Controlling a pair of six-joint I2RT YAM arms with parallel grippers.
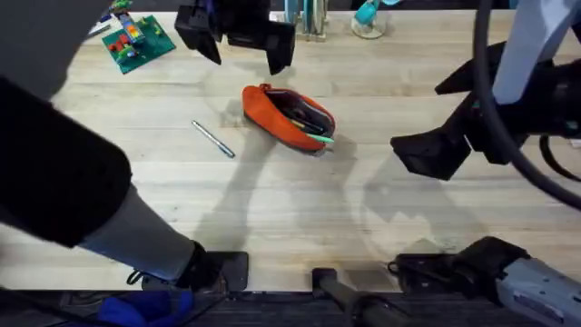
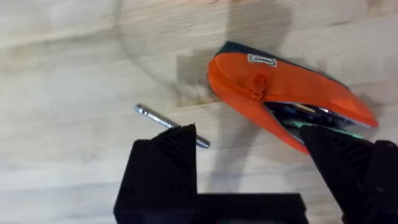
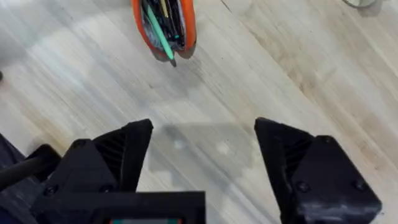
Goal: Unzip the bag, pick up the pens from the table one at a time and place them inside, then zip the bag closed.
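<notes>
Overhead view: orange bag [image 1: 286, 116] lies near the middle of the pale wooden tabletop [image 1: 272, 209], long axis slanting, zipper open along its upper side. Dark contents visible inside the opening. Green pen [image 1: 318, 136] rests in the open mouth, its end poking out past the bag's right end. Silver-grey pen [image 1: 213, 140] lies flat on the tabletop to the bag's left, apart from it, slanted.

Left claw [image 1: 238, 38] hangs above the far side of the tabletop, beyond the bag, jaws spread wide, holding nothing. Left wrist view: both black fingers [image 2: 163, 168] well apart; silver-grey pen [image 2: 161, 122] partly behind one finger, bag [image 2: 273, 93] beside the other, red zipper pull [image 2: 259, 81] on its orange side, green pen [image 2: 323, 129] just showing at the opening.

Right claw [image 1: 431, 150] sits off to the bag's right, clear of it, above bare wood. Right wrist view: fingers [image 3: 118, 162] wide apart, nothing between them; bag [image 3: 163, 25] farther off, mouth facing the camera, green pen [image 3: 158, 34] sticking out of it.

Green toy-brick plate [image 1: 136, 41] at far left edge of the tabletop.
</notes>
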